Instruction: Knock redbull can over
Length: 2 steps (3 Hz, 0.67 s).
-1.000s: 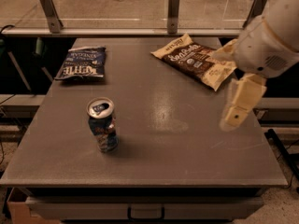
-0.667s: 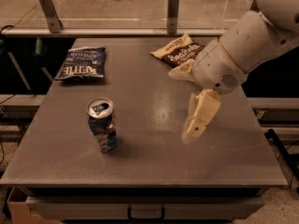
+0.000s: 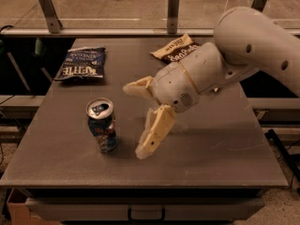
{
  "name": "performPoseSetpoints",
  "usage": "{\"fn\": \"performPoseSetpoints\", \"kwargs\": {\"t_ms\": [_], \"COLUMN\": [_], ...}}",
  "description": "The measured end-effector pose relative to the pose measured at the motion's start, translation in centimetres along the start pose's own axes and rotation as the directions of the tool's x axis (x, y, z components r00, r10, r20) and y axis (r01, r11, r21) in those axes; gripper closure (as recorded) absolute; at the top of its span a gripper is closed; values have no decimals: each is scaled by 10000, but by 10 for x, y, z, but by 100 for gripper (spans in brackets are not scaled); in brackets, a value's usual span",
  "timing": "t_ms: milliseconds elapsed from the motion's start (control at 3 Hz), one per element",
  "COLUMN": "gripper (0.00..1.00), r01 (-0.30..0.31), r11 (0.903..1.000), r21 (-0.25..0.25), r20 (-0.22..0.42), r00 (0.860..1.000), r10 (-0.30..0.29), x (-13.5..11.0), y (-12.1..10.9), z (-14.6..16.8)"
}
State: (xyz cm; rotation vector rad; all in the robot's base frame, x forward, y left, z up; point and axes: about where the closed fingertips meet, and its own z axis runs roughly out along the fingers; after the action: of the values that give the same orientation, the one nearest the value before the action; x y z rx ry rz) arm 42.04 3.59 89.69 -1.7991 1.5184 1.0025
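Can (image 3: 102,125) upright near front-left corner of bench (image 3: 211,149). We've got the gripper (image 3: 134,121) low beside it, jaws apart, likely closing in for a grasp.

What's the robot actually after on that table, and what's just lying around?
In the job: redbull can, upright; gripper, open, close beside it.
Lying about: dark-blue snack bag, cream-and-brown snack bag, both farther back.
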Motion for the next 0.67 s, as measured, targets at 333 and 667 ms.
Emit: {"fn": "performPoseSetpoints", "kwargs": {"t_ms": [333, 667], "gripper": [0, 17], "r01": [154, 154], "r11": [9998, 9998], "r21": [-138, -106], "r20": [1429, 2445], "r00": [9897, 9696], "r10": [-132, -124], "x": [-15, -21], "y": [-7, -16], "z": [27, 45]}}
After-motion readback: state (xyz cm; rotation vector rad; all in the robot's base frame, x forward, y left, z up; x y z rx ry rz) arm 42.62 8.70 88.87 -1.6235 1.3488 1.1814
